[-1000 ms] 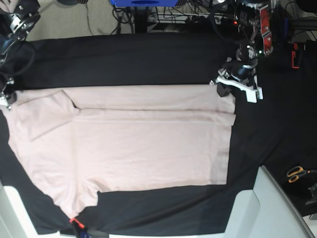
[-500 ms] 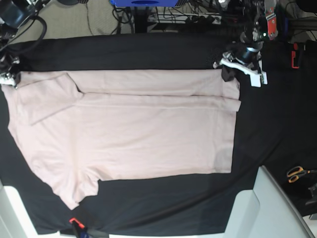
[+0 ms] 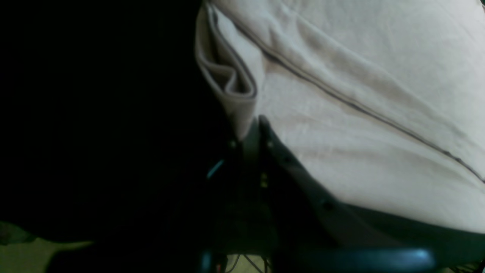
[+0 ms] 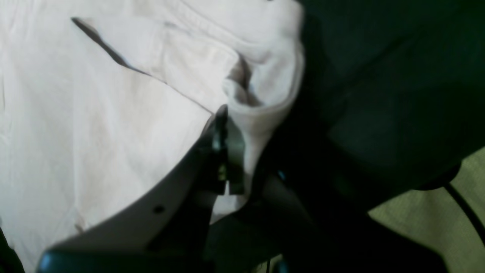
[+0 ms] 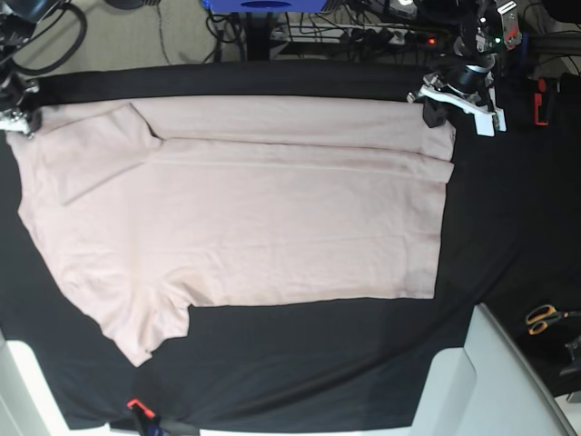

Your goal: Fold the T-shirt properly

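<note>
The pale pink T-shirt (image 5: 272, 218) lies spread on the black cloth (image 5: 508, 227), its far strip folded over onto the body and one sleeve sticking out at the near left. My left gripper (image 5: 437, 109) is shut on the hem corner at the far right; the left wrist view shows its fingertips (image 3: 252, 129) pinching layered fabric of the T-shirt (image 3: 360, 94). At the far left, my right gripper (image 5: 20, 123) is shut on the shoulder corner. The right wrist view shows its fingertips (image 4: 226, 121) clamped on a bunched fold of the T-shirt (image 4: 113, 113).
Orange-handled scissors (image 5: 545, 318) lie at the right edge. A white-grey panel (image 5: 490, 381) stands at the near right corner. A small red clip (image 5: 136, 405) sits at the near edge. Cables and floor lie beyond the table's far edge.
Both grippers have moved toward the far edge of the table, dragging the whole T-shirt with them. The folded strip is now close to the cloth's far edge.
</note>
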`<state>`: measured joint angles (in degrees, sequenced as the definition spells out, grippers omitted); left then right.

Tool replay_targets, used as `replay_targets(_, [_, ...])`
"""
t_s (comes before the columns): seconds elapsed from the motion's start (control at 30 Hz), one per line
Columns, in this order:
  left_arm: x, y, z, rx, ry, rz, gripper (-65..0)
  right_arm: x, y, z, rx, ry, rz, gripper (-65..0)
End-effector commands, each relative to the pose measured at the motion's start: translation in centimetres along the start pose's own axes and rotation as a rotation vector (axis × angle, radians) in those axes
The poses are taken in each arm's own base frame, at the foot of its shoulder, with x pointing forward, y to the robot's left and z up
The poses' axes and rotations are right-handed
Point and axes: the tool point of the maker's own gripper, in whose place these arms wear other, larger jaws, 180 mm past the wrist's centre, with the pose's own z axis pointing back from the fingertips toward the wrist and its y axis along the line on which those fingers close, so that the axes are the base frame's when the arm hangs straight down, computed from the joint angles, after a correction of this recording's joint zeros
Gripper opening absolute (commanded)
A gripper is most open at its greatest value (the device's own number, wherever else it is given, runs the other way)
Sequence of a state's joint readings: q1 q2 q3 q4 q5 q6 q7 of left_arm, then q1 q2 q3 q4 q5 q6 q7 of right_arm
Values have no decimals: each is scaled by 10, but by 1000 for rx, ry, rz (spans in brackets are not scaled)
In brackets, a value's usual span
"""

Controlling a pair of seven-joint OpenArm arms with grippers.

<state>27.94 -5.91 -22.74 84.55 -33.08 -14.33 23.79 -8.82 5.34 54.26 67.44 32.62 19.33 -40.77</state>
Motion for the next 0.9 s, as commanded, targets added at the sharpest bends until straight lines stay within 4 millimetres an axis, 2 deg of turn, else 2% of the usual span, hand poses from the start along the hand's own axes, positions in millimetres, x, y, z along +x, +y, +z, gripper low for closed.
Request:
replay_targets(0.0, [8, 6, 5, 13, -29, -8, -650, 21, -3, 7, -5, -54, 23, -648])
replay_targets(0.5, [-1, 10, 4, 23, -6, 2, -650, 14, -8, 9, -15, -41, 22, -642])
replay_targets(0.67, [-3, 12, 4, 26, 0, 5, -650, 3, -6, 6, -8, -25, 6, -630])
replay_targets(0.73, [-4, 13, 4, 28, 3, 7, -581, -1, -9, 7, -14, -19, 6, -573])
replay_targets(0.87, [-11, 26, 6, 59, 18, 25, -461, -6, -13, 9, -22, -10, 5, -401])
